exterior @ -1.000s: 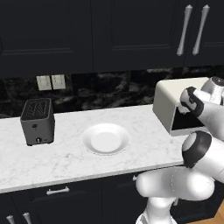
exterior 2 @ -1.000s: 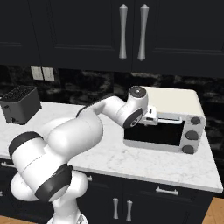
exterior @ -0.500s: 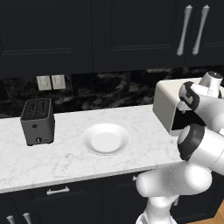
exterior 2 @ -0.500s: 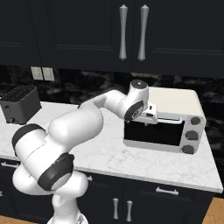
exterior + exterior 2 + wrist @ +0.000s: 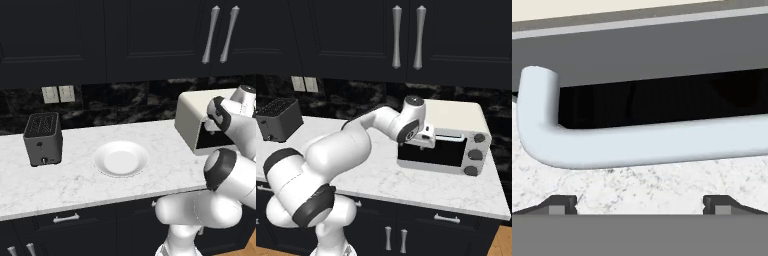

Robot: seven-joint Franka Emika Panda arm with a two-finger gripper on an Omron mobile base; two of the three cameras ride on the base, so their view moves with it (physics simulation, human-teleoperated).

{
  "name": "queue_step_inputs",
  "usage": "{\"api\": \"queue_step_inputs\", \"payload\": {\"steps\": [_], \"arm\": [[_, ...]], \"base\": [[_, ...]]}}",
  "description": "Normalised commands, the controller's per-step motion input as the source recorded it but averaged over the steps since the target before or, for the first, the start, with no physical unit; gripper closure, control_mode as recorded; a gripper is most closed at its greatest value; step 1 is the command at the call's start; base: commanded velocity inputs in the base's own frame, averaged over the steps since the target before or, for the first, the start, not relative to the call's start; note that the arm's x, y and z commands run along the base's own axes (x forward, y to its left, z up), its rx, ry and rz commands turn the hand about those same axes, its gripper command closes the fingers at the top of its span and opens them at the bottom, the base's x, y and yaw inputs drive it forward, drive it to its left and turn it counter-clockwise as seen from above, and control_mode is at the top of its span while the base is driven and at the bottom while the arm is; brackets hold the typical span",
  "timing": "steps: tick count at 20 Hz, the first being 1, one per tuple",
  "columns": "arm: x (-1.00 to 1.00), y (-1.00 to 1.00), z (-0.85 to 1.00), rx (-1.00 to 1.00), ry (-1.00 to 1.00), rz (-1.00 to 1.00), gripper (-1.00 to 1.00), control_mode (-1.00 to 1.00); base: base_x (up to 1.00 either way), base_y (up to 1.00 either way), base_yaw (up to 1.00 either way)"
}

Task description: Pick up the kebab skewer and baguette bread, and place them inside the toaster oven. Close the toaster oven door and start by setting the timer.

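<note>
The cream toaster oven [image 5: 191, 116] [image 5: 455, 113] stands at the counter's right end. Its dark glass toaster oven door [image 5: 436, 153] is upright and looks closed, with a silver bar handle [image 5: 448, 136] [image 5: 652, 142] along its top edge. My gripper [image 5: 426, 141] [image 5: 640, 202] hovers at the left end of that handle, open, jaws wide apart with nothing between them. In the hand view the handle's bent left end lies just beyond the fingertips [image 5: 562, 204], over the marble. The kebab skewer and the baguette bread are out of view.
An empty white plate [image 5: 121, 159] lies mid-counter. A dark grey slot toaster [image 5: 43, 137] [image 5: 278, 119] stands at the left. Three dark knobs [image 5: 474, 155] line the oven's right side. Black cabinets hang above the marble counter [image 5: 75, 185].
The jaws have spread a little wider. The arm's elbow has shifted slightly while the hand stays at the top of the oven's front.
</note>
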Motion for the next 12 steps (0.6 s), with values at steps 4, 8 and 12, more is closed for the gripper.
{"api": "queue_step_inputs", "payload": {"steps": [4,8,12], "arm": [[-0.27,0.0,0.08,0.0,0.0,0.0,-1.0,-1.0],[-0.71,-0.03,0.1,-0.05,0.06,0.0,-1.0,-1.0],[-0.78,-0.04,0.0,-0.09,0.07,0.0,-1.0,-1.0]], "base": [[0.0,0.0,0.0],[0.0,0.0,0.0],[0.0,0.0,0.0]]}}
